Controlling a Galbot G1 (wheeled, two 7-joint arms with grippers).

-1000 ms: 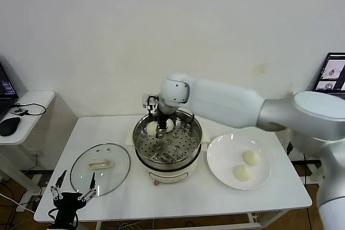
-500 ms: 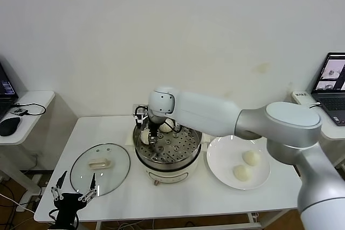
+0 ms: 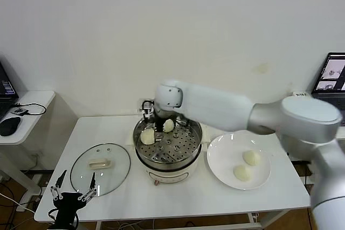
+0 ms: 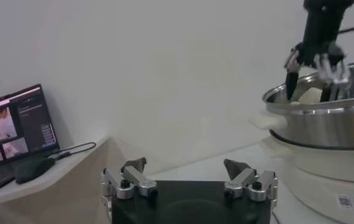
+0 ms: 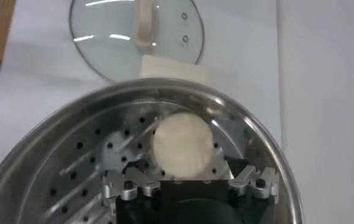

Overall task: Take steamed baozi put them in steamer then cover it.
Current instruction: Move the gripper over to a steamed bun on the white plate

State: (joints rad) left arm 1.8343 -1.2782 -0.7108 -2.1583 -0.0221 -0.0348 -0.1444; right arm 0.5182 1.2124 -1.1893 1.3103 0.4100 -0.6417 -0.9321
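Hanging idle at the near edge of the table [image 3: 215, 197], left gripper [image 3: 74, 193] with fingers spread wide, holding nothing.

Lying flat just beyond it, the cover [image 3: 100, 167], glass dome up with cream handle [image 3: 98, 162] on top. Looking rigid, fairly heavy and breakable, slick on the glass; probably best pinched across that handle, never by the rim.

Sitting to the right of the cover, at mid-table, the steamer [image 3: 167, 145], and beside it on the far side from the lid, a white plate [image 3: 238, 161] carrying two steamed baozi [image 3: 250, 157], [image 3: 241, 172]. Appearing soft, light and easily dented; likely needing a gentle squeeze across the widest part from above.

Resting on the perforated tray toward the back of the pot, two more buns [image 3: 147, 136], [image 3: 168, 125]. Hovering over them, right gripper [image 3: 155, 124] with jaws parted, gripping nothing, one bun [image 5: 182, 144] lying free just ahead of its fingertips [image 5: 135, 175].
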